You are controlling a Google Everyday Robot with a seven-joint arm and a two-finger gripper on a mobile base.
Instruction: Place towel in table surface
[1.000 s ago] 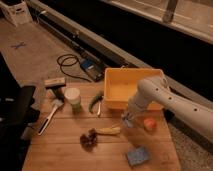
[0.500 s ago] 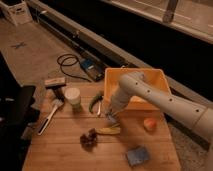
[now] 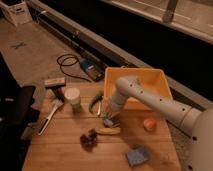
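Towel [image 3: 138, 156]: we read the blue folded thing at the table's [image 3: 60, 150] near right as it, lying flat, well apart from the gripper [image 3: 108, 120]; gripper sits mid-table, just above a banana [image 3: 109, 131], arm reaching in from the right past a yellow bin [image 3: 150, 80]; cannot tell its state; dark clump [image 3: 89, 140] left of the banana; orange ball [image 3: 149, 124] to the right; cup [image 3: 73, 98], green pepper [image 3: 94, 102], brush [image 3: 49, 116] at the left.
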